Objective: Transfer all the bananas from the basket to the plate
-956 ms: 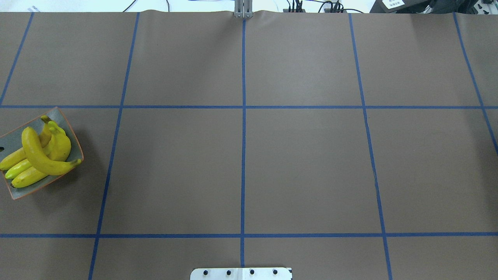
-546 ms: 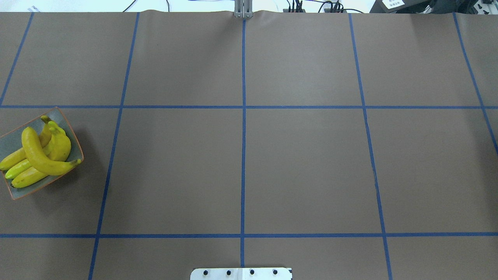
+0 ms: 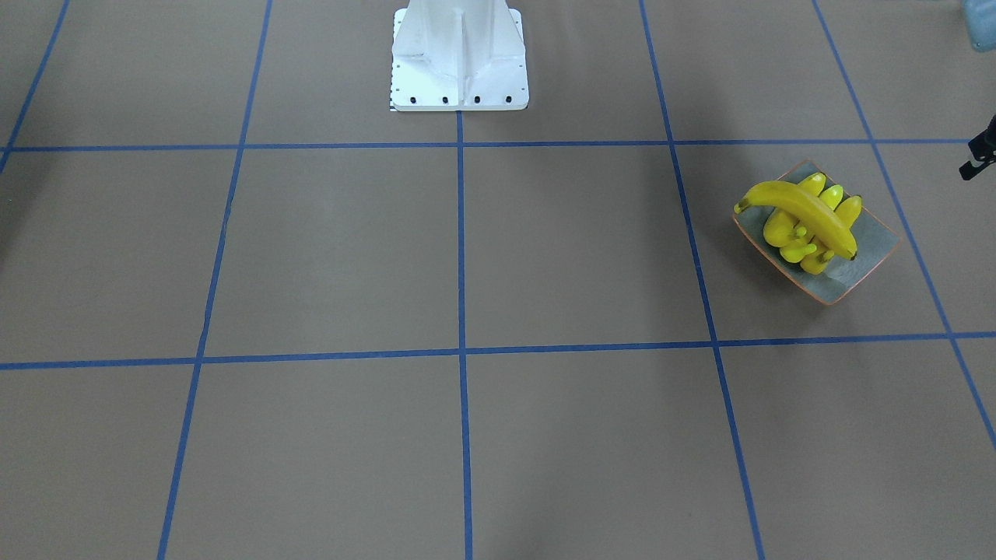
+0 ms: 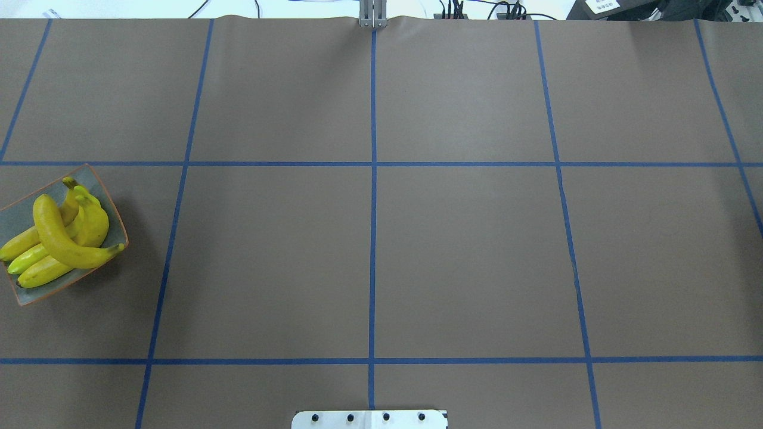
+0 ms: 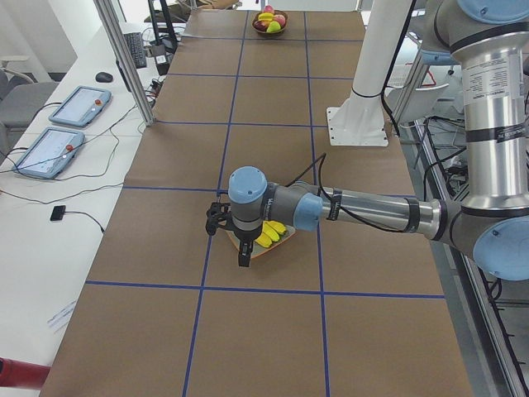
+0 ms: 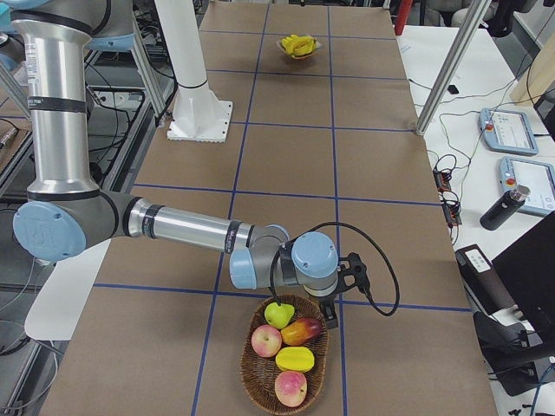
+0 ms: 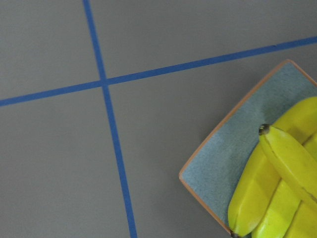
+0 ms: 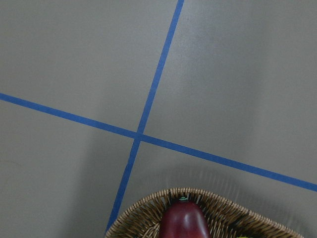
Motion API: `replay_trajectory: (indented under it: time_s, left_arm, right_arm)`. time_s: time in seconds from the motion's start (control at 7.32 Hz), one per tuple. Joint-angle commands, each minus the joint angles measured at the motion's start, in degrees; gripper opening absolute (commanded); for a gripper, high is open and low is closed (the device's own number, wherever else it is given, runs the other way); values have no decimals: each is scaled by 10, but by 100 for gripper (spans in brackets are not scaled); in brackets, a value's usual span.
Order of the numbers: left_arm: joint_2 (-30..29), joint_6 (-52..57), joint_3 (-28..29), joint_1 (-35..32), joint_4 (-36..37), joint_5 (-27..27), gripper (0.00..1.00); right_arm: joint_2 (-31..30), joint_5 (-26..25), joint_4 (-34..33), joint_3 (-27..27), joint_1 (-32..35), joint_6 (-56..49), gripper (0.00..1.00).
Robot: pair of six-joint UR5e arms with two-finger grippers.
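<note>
Looking first at the front-facing view, I see the bananas (image 3: 801, 218) piled on the plate (image 3: 865, 263) on the robot's left, one banana lying across the others. The white robot base (image 3: 459, 70) stands at the far edge. Overhead, I find the same heap on the plate, hard against the picture's left edge. From the left end, the left gripper (image 5: 244, 258) hangs pointing down high over the plate, but I cannot tell whether its fingers are apart or together. From the right end, the right gripper (image 6: 331, 318) hovers at the rim of the basket (image 6: 251, 386), which holds green, red and yellow fruit; its fingers I cannot judge either. My left wrist camera shows a plate corner with bananas. My right wrist camera shows the basket's rim and a dark red fruit (image 8: 184, 224).
</note>
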Motion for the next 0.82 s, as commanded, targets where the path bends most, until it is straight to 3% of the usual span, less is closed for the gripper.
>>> replay_trajectory:
  time_s: [0.0,0.41,0.68]
  left_arm:
    - [-1,48,19,-15,20,-6,100]
    - [11,49,21,-61,41,-4,100]
    - [42,48,15,-86,39,-4,100]
  right_arm:
    - [-3,-1,-12,1,0,1,100]
    - [19,-10,-111,16,0,15,99]
    - [12,-36,-129,63,-6,115,99]
